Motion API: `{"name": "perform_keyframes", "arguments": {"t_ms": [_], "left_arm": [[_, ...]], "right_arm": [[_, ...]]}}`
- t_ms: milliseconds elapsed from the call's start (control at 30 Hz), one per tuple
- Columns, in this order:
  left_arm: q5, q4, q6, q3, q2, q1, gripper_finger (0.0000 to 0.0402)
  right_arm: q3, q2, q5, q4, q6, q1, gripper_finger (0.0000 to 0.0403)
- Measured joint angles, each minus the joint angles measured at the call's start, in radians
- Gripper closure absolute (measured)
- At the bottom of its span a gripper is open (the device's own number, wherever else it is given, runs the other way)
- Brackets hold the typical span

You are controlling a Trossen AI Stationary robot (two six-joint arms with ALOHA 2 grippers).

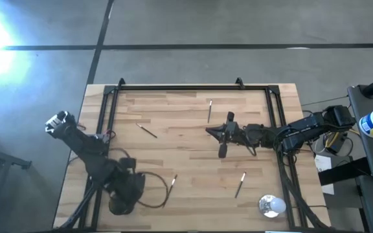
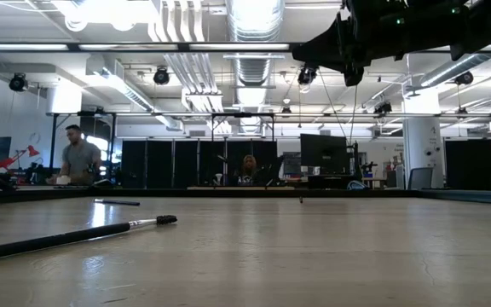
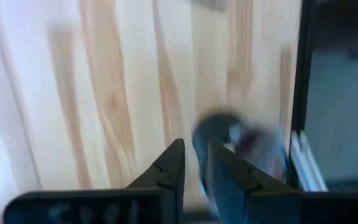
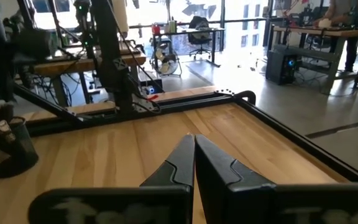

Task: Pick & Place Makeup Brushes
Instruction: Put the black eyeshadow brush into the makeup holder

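Several thin makeup brushes lie flat on the wooden table: one near the far edge (image 1: 209, 111), one left of centre (image 1: 147, 131), one toward the near side (image 1: 239, 184) and one by the left arm (image 1: 172, 183). The low view shows a long dark-handled brush (image 2: 66, 237) and another behind it (image 2: 118, 202). My right gripper (image 1: 211, 132) hovers shut over the table's middle, high above the wood (image 4: 194, 140), touching nothing. My left gripper (image 3: 196, 155) is at the near left corner (image 1: 123, 194), fingers a narrow gap apart, with a dark round cup (image 3: 235, 146) just beyond them.
A dark mesh cup with brush ends sticking out (image 4: 5, 146) stands near the left arm. A round shiny silver-white object (image 1: 272, 206) sits at the near right corner. A black metal frame (image 1: 186, 87) edges the table. People sit at desks in the room behind (image 2: 81, 158).
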Motion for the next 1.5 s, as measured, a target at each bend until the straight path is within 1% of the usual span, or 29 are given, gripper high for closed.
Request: {"name": "perform_keyframes", "arguments": {"t_ms": [67, 167, 233, 333, 467, 533, 600, 700, 767, 867, 967, 1067, 1333, 1500], "left_arm": [[-0.044, 0.072, 0.044, -0.024, -0.033, 0.041, 0.0344], [-0.076, 0.252, 0.109, -0.109, -0.095, 0.125, 0.0363], [-0.085, 0.392, 0.146, -0.205, -0.134, 0.191, 0.0378], [-0.087, 0.653, 0.181, -0.378, -0.190, 0.298, 0.0397], [-0.087, 1.073, 0.215, -0.621, -0.234, 0.437, 0.0399], [-0.088, 1.325, 0.247, -0.733, -0.238, 0.498, 0.0399], [-0.087, 1.607, 0.282, -0.839, -0.230, 0.547, 0.0401], [-0.087, 1.997, 0.314, -0.978, -0.200, 0.613, 0.0401], [-0.103, 2.202, 0.324, -1.054, -0.173, 0.647, 0.0401], [-0.152, 2.424, 0.326, -1.131, -0.133, 0.687, 0.0401], [-0.200, 2.519, 0.330, -1.171, -0.102, 0.710, 0.0401], [-0.215, 2.530, 0.354, -1.185, -0.085, 0.720, 0.0401], [-0.226, 2.510, 0.383, -1.191, -0.061, 0.720, 0.0401], [-0.227, 2.497, 0.383, -1.191, -0.057, 0.719, 0.0401]], "right_arm": [[0.000, -0.001, 0.000, -0.024, -0.016, 0.000, 0.0394], [-0.002, -0.002, 0.000, -0.079, -0.024, -0.001, 0.0394], [-0.012, -0.003, 0.000, -0.110, -0.022, -0.001, 0.0394], [-0.025, -0.003, 0.004, -0.157, 0.009, -0.003, 0.0394], [-0.026, -0.003, 0.032, -0.257, 0.148, -0.041, 0.0394], [-0.014, -0.003, 0.033, -0.334, 0.246, -0.084, 0.0394], [0.005, -0.003, 0.028, -0.417, 0.310, -0.137, 0.0394], [0.049, 0.005, -0.028, -0.534, 0.377, -0.233, 0.0394], [0.082, 0.027, -0.086, -0.580, 0.410, -0.307, 0.0394], [0.138, 0.091, -0.178, -0.637, 0.436, -0.425, 0.0394], [0.215, 0.183, -0.261, -0.719, 0.446, -0.535, 0.0387], [0.310, 0.283, -0.305, -0.781, 0.446, -0.617, 0.0368], [0.596, 0.550, -0.307, -1.016, 0.457, -0.731, 0.0299], [0.742, 0.679, -0.304, -1.137, 0.468, -0.759, 0.0278]]}}
